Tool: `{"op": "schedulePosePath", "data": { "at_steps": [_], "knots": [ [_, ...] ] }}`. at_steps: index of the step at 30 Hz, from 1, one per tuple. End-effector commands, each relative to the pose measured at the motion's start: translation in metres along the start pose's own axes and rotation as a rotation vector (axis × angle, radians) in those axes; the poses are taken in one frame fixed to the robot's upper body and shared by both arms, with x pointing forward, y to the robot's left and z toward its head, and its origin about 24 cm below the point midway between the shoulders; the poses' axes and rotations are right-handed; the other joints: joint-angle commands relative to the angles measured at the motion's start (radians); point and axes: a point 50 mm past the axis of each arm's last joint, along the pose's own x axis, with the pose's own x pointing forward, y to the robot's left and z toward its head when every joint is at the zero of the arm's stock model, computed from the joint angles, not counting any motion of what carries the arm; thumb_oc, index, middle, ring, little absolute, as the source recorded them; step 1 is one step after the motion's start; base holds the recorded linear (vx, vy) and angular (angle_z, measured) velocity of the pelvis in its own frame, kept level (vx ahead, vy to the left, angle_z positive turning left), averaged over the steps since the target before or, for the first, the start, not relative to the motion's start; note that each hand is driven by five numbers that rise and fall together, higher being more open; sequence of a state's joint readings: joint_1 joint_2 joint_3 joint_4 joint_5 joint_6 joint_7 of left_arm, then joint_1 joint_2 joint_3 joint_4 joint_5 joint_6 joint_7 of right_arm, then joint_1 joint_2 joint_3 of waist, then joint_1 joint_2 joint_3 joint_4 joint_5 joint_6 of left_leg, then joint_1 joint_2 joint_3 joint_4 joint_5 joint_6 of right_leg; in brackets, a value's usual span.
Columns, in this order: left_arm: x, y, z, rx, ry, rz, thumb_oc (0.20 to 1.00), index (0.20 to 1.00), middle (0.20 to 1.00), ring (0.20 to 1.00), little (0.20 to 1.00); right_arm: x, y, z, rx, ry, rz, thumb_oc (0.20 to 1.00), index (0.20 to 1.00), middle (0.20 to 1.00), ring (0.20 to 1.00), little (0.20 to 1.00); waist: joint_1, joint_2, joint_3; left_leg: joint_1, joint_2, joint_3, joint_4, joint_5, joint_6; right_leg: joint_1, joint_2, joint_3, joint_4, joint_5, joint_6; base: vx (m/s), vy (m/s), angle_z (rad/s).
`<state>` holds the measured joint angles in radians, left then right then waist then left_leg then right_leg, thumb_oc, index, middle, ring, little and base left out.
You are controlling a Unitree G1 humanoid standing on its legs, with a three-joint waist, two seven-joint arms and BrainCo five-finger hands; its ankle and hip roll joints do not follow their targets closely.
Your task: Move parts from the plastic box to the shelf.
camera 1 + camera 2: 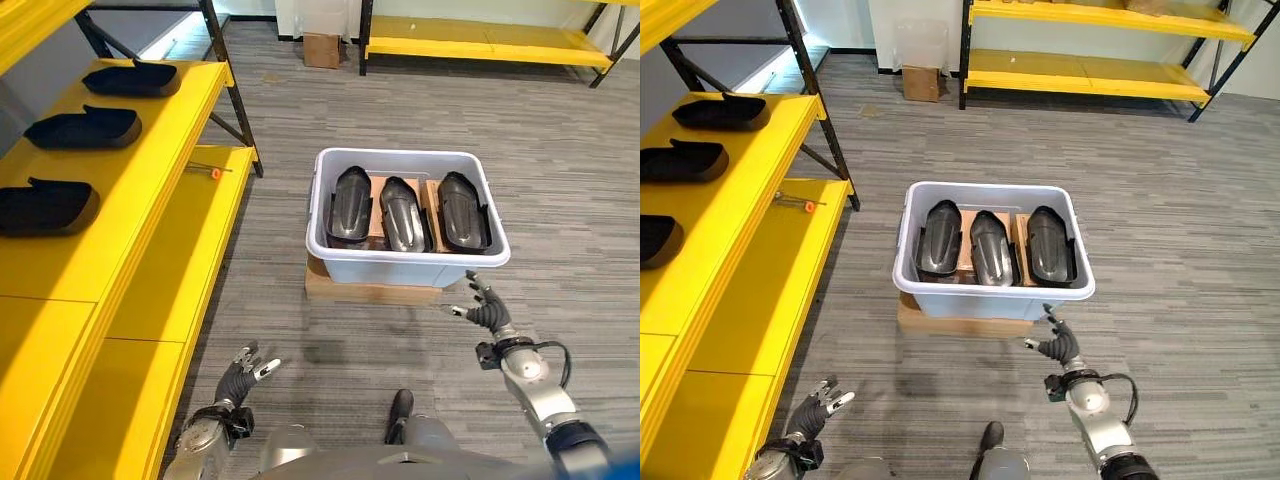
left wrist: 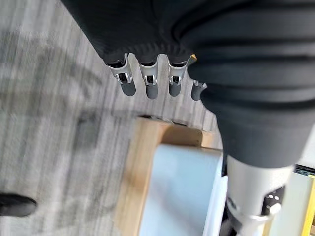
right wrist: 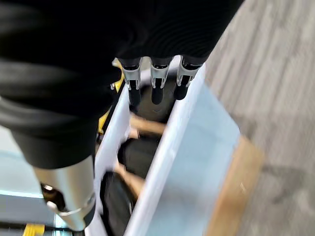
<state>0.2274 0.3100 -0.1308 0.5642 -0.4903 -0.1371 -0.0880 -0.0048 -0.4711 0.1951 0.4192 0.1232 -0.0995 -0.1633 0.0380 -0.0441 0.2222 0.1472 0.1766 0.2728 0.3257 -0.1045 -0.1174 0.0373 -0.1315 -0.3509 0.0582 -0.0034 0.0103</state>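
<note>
A pale grey plastic box [image 1: 400, 266] stands on the floor ahead, holding three black moulded parts [image 1: 403, 213] side by side. To the left, the yellow shelf [image 1: 150, 150] carries three more black parts [image 1: 84, 127] in a row. My right hand [image 1: 486, 308] hovers open just in front of the box's near right corner, holding nothing; in the right wrist view its fingers [image 3: 156, 83] point over the box rim [image 3: 167, 142]. My left hand [image 1: 243, 375] hangs low beside the shelf, open and holding nothing, with straight fingers [image 2: 147, 83].
The box rests on a flat wooden board [image 1: 370, 292]. A small orange-handled tool [image 1: 210, 171] lies on the lower shelf level. A cardboard carton [image 1: 321, 49] and another yellow rack [image 1: 480, 40] stand at the back. Grey carpet surrounds the box.
</note>
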Motion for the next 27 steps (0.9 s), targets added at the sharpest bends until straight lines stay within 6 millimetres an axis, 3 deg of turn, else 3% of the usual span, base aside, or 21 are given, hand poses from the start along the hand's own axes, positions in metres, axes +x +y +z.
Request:
{"op": "schedulePosePath", "data": {
  "at_steps": [1, 6, 8, 9, 14, 17, 18, 20, 22, 27],
  "knots": [
    [0.009, -0.005, 0.025, 0.04, -0.102, -0.057, 1.0, 1.0, 1.0, 1.0, 1.0, -0.001, -0.015, 0.001, 0.016, -0.019, -0.086, 1.0, 1.0, 1.0, 1.0, 1.0, -0.021, -0.02, -0.047, -0.083, 0.063, 0.09, 0.005, -0.032, 0.031, -0.026, -0.081, 0.003, 0.013, 0.009, 0.103, 0.24, -0.193, 0.4],
    [0.012, -0.006, 0.026, 0.052, -0.1, -0.051, 1.0, 1.0, 1.0, 1.0, 1.0, -0.003, -0.023, -0.001, 0.032, -0.01, -0.137, 1.0, 1.0, 1.0, 1.0, 1.0, -0.05, -0.014, -0.061, -0.07, 0.121, 0.197, 0.094, 0.029, 0.005, -0.017, -0.045, -0.054, 0.019, -0.035, 0.055, 0.16, -0.191, 0.19],
    [0.012, -0.005, 0.026, 0.053, -0.105, -0.034, 1.0, 1.0, 1.0, 1.0, 1.0, -0.003, -0.022, -0.002, 0.043, -0.006, -0.143, 1.0, 1.0, 1.0, 1.0, 1.0, -0.049, -0.009, -0.062, -0.074, 0.091, 0.182, 0.088, 0.025, 0.012, -0.026, -0.038, -0.056, 0.028, -0.036, 0.052, 0.13, -0.107, 0.26],
    [0.013, -0.003, 0.028, 0.044, -0.114, -0.02, 1.0, 1.0, 1.0, 1.0, 1.0, -0.003, -0.021, -0.002, 0.057, -0.007, -0.14, 1.0, 1.0, 1.0, 1.0, 1.0, -0.042, -0.001, -0.055, -0.092, 0.051, 0.142, 0.076, 0.013, 0.022, -0.028, -0.027, -0.04, 0.031, -0.031, 0.055, 0.12, -0.083, 0.32],
    [0.014, 0.001, 0.037, 0.034, -0.142, -0.015, 1.0, 1.0, 1.0, 1.0, 1.0, -0.004, -0.014, -0.002, 0.088, 0.001, -0.086, 1.0, 1.0, 1.0, 1.0, 1.0, -0.048, 0.012, -0.041, -0.074, -0.002, 0.146, -0.075, -0.004, 0.038, -0.031, -0.034, -0.032, 0.045, -0.022, 0.08, 0.1, 0.017, 0.05],
    [0.015, -0.001, 0.041, 0.046, -0.15, -0.032, 1.0, 1.0, 1.0, 1.0, 1.0, -0.008, -0.006, -0.003, 0.077, -0.006, -0.05, 1.0, 1.0, 1.0, 1.0, 1.0, -0.045, 0.025, -0.031, -0.116, 0.015, 0.166, -0.212, 0.099, 0.019, 0.029, -0.031, -0.031, 0.025, -0.044, 0.087, 0.13, 0.113, 0.15],
    [0.015, -0.001, 0.039, 0.03, -0.148, -0.028, 1.0, 1.0, 1.0, 1.0, 1.0, -0.008, -0.002, -0.003, 0.072, -0.011, -0.022, 1.0, 1.0, 1.0, 1.0, 1.0, -0.032, 0.031, -0.026, -0.16, 0.039, 0.142, -0.253, 0.16, 0.003, 0.065, -0.027, -0.018, 0.001, -0.056, 0.085, 0.16, 0.148, 0.16],
    [0.013, -0.001, 0.035, 0.015, -0.145, -0.017, 1.0, 1.0, 1.0, 1.0, 1.0, -0.007, 0.002, 0.0, 0.059, -0.025, 0.013, 1.0, 1.0, 1.0, 1.0, 1.0, -0.015, 0.039, -0.022, -0.196, 0.064, 0.109, -0.271, 0.205, 0.004, 0.077, -0.022, -0.009, -0.012, -0.055, 0.076, 0.1, 0.183, -0.49],
    [0.012, 0.0, 0.032, 0.017, -0.138, -0.02, 1.0, 1.0, 1.0, 1.0, 1.0, -0.006, 0.003, 0.001, 0.06, -0.026, 0.029, 1.0, 1.0, 1.0, 1.0, 1.0, -0.014, 0.036, -0.027, -0.188, 0.065, 0.095, -0.272, 0.19, -0.007, 0.092, -0.031, -0.001, -0.01, -0.075, 0.085, 0.14, 0.195, -0.9],
    [0.014, -0.001, 0.032, 0.078, -0.124, -0.064, 1.0, 1.0, 1.0, 1.0, 1.0, -0.006, 0.008, 0.003, 0.069, -0.033, 0.052, 1.0, 1.0, 1.0, 1.0, 1.0, -0.021, 0.029, -0.036, -0.159, 0.038, 0.115, -0.247, 0.138, 0.023, 0.094, -0.053, -0.01, 0.031, -0.092, 0.089, 0.15, 0.246, -0.43]
  ]
}}
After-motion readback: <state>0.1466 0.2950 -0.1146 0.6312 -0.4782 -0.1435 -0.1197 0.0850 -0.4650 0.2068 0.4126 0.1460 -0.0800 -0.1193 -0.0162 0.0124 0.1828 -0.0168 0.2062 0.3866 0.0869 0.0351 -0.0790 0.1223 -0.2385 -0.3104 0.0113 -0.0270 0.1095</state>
